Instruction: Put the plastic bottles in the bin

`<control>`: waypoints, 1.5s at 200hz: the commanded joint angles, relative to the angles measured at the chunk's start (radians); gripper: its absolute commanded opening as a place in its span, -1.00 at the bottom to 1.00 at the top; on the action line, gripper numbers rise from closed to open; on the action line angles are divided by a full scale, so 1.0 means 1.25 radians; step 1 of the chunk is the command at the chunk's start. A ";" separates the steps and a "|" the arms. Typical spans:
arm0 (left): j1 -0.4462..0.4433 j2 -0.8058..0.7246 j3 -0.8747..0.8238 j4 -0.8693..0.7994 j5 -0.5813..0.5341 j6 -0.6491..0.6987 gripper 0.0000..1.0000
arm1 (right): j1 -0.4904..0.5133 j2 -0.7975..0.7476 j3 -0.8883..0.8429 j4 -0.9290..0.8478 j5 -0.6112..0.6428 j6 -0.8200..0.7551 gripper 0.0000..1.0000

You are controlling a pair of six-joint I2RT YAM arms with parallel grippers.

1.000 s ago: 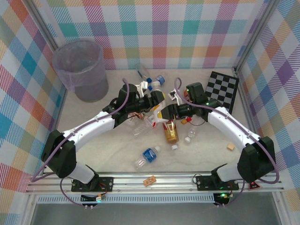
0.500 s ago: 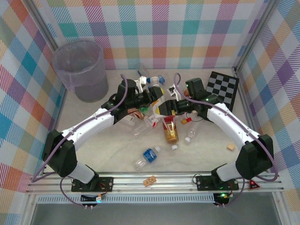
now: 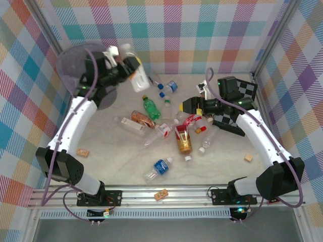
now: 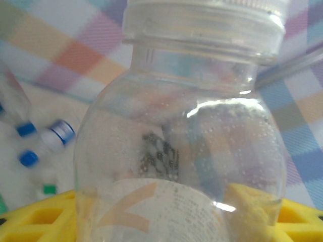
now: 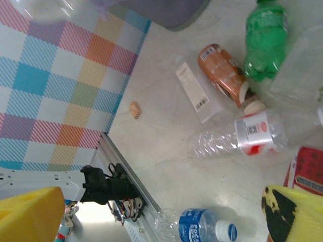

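Top view: the left gripper (image 3: pixel 130 68) pinches a clear bottle (image 3: pixel 139 80) at 3 o'clock of the bin (image 3: pixel 68 63), which stands at the table's 10 o'clock. Carry the bottle toward 9 o'clock, fully over the rim, before letting go.

Left wrist: yellow fingers (image 4: pixel 30 222) clamp its labelled body, cap at 12 o'clock.

Right wrist: the right gripper (image 5: pixel 161 212) is spread and empty above the loose bottles (image 5: pixel 247 133).
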 commanded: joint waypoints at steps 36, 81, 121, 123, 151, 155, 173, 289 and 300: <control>0.220 0.158 0.262 -0.059 -0.001 0.067 -0.57 | 0.003 -0.017 -0.052 -0.151 0.157 0.005 0.99; 0.306 0.343 0.474 -0.155 -0.097 0.103 -0.81 | 0.003 -0.051 -0.086 -0.180 0.198 0.000 1.00; 0.326 0.482 0.603 -0.245 -0.183 0.165 -0.88 | 0.003 -0.067 -0.085 -0.225 0.238 -0.017 1.00; 0.326 0.485 0.604 -0.248 -0.188 0.168 -0.89 | 0.003 -0.068 -0.085 -0.227 0.239 -0.017 1.00; 0.326 0.519 0.597 -0.258 -0.233 0.211 -0.90 | 0.003 -0.081 -0.099 -0.244 0.261 -0.022 1.00; 0.325 0.525 0.599 -0.262 -0.238 0.218 -0.90 | 0.003 -0.083 -0.102 -0.246 0.263 -0.022 1.00; 0.322 0.544 0.601 -0.287 -0.255 0.264 -0.90 | 0.002 -0.088 -0.115 -0.249 0.274 -0.022 1.00; 0.270 0.656 0.662 -0.575 -0.300 0.563 -0.44 | 0.003 -0.101 -0.133 -0.248 0.343 -0.010 1.00; 0.270 0.656 0.650 -0.577 -0.295 0.564 -0.26 | 0.003 -0.108 -0.145 -0.243 0.352 -0.002 1.00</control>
